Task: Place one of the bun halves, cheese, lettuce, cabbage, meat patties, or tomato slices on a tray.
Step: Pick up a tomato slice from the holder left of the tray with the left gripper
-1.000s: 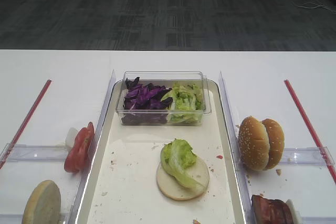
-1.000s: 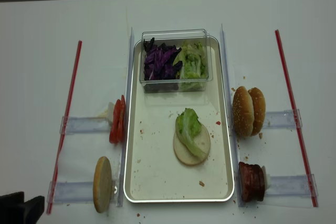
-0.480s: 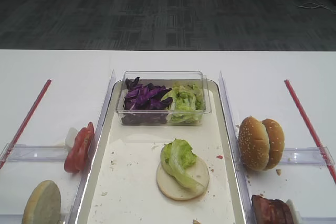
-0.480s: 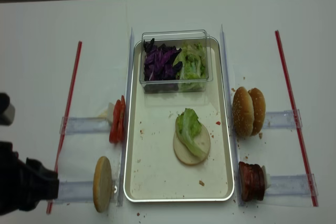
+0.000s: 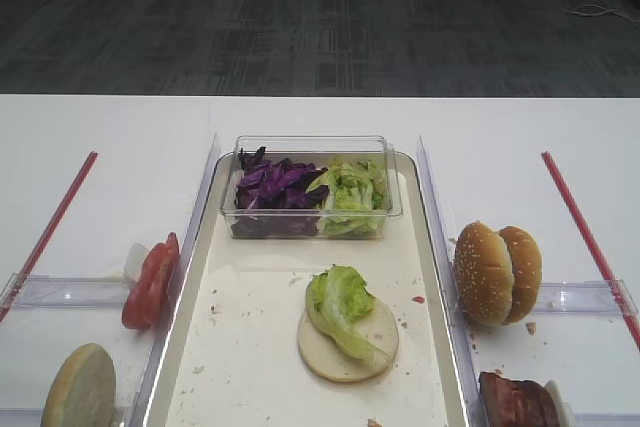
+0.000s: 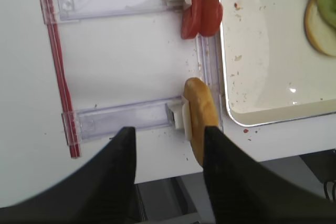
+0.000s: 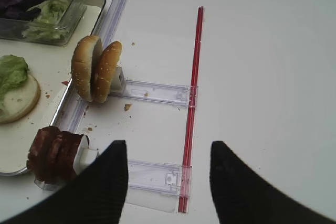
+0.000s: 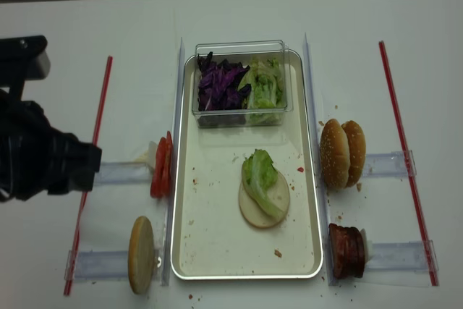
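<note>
On the cream tray (image 8: 210,236) lies a flat bun half (image 8: 264,204) with a lettuce leaf (image 8: 259,171) on top. My left gripper (image 6: 169,129) hangs open and empty above the table's left side, farther off than a bun half (image 6: 199,119) that stands on edge in a clear rack. Tomato slices (image 6: 202,3) stand in the rack beyond it. My right gripper (image 7: 169,145) is open and empty over the right side, with meat patties (image 7: 52,153) to its left and two sesame bun halves (image 7: 96,69) farther off. Cheese is out of view.
A clear box (image 5: 310,147) at the tray's far end holds purple cabbage (image 5: 275,187) and lettuce (image 5: 350,187). Red strips (image 8: 98,128) (image 8: 401,142) run down both sides of the table. Clear racks (image 7: 157,92) jut from the tray's long sides. The left arm (image 8: 43,161) hangs over the left strip.
In the realsense view the left arm has come up from the bottom-left corner to the left side, level with the tomato slices. The food has not moved.
</note>
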